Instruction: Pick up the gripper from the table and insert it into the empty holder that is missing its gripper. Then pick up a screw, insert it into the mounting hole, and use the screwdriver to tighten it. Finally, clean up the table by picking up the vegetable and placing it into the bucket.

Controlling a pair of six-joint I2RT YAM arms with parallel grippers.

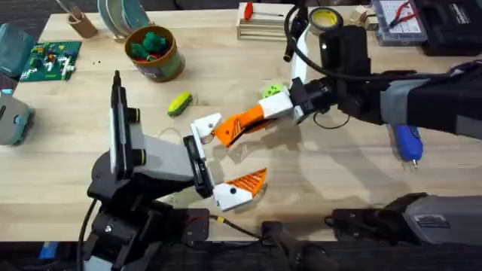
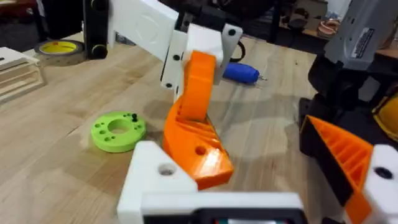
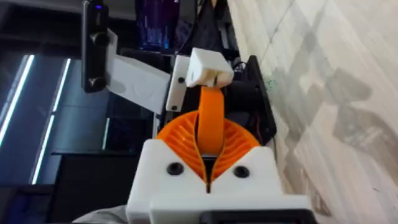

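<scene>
My right gripper (image 1: pixel 269 111) (image 3: pixel 208 163) is shut on the orange gripper (image 1: pixel 239 125) (image 3: pixel 211 118), holding it level above the table. The far end of that piece, with its mounting hole (image 2: pixel 200 150), rests against the white empty holder (image 1: pixel 205 126) (image 2: pixel 158 179) (image 3: pixel 208 67) of my left gripper (image 1: pixel 222 159), which stands open. The left gripper's other finger (image 1: pixel 248 181) (image 2: pixel 342 155) carries an orange ribbed pad. The blue screwdriver (image 1: pixel 407 141) (image 2: pixel 241 73) lies on the table, partly under the right arm. The yellow-green vegetable (image 1: pixel 179 103) lies left of centre. The bucket (image 1: pixel 172 66) stands behind it.
A bright-green ring disc (image 1: pixel 273 90) (image 2: pixel 118 130) lies just behind the held piece, with a small dark bit on its top. The bucket holds dark green toy pieces (image 1: pixel 151 44). A yellow tape roll (image 1: pixel 324 16) (image 2: pixel 60 48) and trays line the back edge.
</scene>
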